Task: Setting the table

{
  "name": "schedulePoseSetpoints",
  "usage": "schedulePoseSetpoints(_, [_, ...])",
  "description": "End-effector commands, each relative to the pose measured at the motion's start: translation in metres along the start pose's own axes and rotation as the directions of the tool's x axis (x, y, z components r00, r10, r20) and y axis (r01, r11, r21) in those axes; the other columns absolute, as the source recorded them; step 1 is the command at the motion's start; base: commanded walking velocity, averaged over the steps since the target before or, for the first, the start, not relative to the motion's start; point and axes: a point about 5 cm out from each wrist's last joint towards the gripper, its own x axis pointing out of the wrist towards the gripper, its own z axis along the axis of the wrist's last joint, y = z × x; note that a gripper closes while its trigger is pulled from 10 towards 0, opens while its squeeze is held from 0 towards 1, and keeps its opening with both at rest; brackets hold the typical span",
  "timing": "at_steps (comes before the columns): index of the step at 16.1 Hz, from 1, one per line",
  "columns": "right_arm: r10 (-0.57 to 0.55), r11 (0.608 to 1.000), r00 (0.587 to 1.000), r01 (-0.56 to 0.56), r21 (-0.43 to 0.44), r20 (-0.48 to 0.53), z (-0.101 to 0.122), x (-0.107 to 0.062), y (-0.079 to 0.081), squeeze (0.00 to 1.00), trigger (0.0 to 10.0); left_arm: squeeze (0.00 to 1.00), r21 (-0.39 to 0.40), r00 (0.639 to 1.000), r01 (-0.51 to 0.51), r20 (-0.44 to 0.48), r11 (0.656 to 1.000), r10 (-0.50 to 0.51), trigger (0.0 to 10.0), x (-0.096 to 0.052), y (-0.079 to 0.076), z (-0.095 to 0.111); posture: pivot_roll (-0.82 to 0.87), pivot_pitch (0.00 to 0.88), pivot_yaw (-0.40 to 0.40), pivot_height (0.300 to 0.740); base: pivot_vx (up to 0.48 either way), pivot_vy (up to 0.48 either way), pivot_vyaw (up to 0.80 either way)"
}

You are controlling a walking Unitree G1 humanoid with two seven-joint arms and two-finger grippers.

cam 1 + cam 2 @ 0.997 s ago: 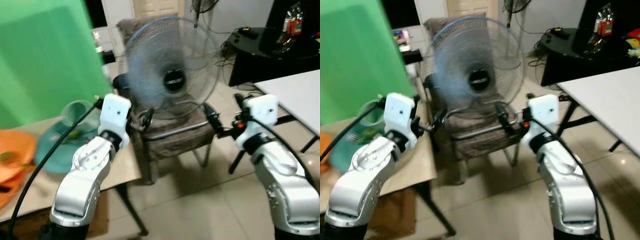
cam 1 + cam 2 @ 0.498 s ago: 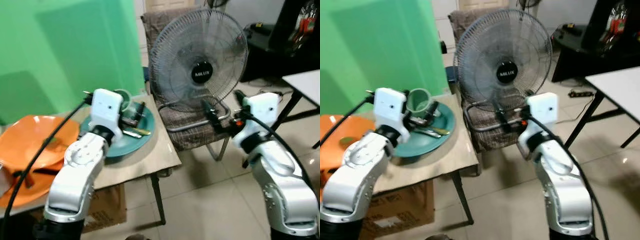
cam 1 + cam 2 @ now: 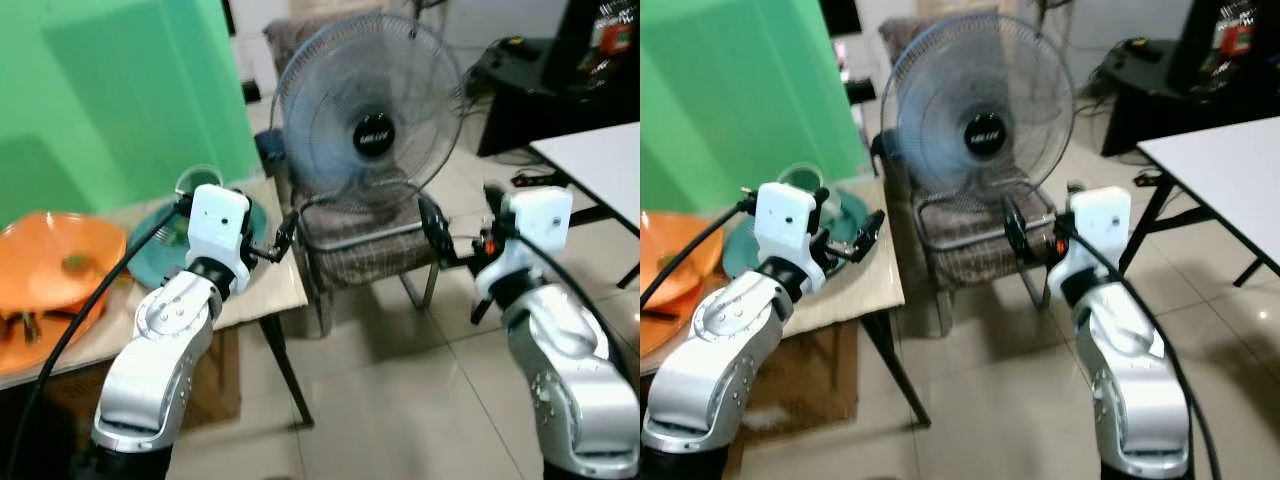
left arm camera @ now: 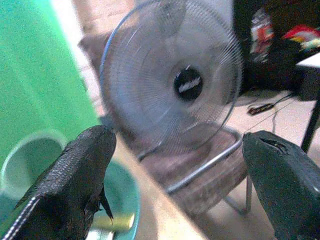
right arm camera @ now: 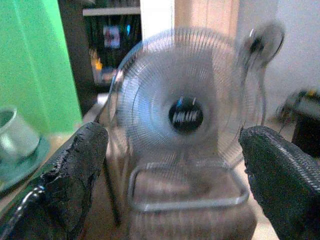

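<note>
Basically left gripper [image 3: 283, 235], fingers spread wide and empty, is hovering nearest the teal plate [image 3: 150, 255], lying to its left.

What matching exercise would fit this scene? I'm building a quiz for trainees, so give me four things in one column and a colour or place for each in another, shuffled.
Things:
1. fan
2. cup
3. big bowl
4. left pincer

Colour or place:
A. orange, at the table's far left
B. open, held over the table's edge
C. standing on the chair
D. pale green, sitting on the teal plate

Pairs: 1-C, 2-D, 3-A, 4-B
</note>
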Motion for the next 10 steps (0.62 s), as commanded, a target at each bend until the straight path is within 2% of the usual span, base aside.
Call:
schedulePoseSetpoints(1, [0.023,0.999,1.0,-0.022,0.029,-0.013,-0.002,0.001,0.005,0.0,10.0,0.0,0.023,0.999,-0.04,-0.02,0.999,0.04,10.0,-0.003,0.01,-0.002,0.09,0.0,0.091,0.74,0.0,0.0,0.0])
schedulePoseSetpoints(5, [0.049,0.999,0.998,-0.048,0.008,-0.036,-0.007,0.004,0.007,0.0,10.0,0.0,0.033,0.999,-0.05,-0.001,0.998,0.05,10.0,-0.003,0.009,-0.001,0.09,0.0,0.085,0.74,0.0,0.0,0.0])
schedulePoseSetpoints(6, [0.051,0.999,0.998,-0.052,-0.005,-0.04,-0.007,0.005,0.007,0.0,10.0,0.0,0.034,0.999,-0.05,0.003,0.998,0.05,10.0,-0.003,0.009,0.0,0.09,0.0,0.084,0.74,0.0,0.0,0.47])
schedulePoseSetpoints(9, [0.021,1.0,0.999,-0.021,-0.011,-0.03,-0.006,0.011,0.005,0.0,10.0,0.0,0.068,0.999,-0.041,-0.007,0.997,0.041,10.0,-0.001,0.01,-0.001,0.09,0.0,0.093,0.74,0.299,0.0,0.78])
schedulePoseSetpoints(10, [-0.021,0.999,1.0,0.02,-0.033,-0.023,-0.005,0.012,0.002,0.0,10.0,0.0,0.066,0.999,-0.04,-0.006,0.997,0.041,10.0,-0.001,0.01,-0.001,0.09,0.0,0.093,0.74,0.311,0.0,0.0])
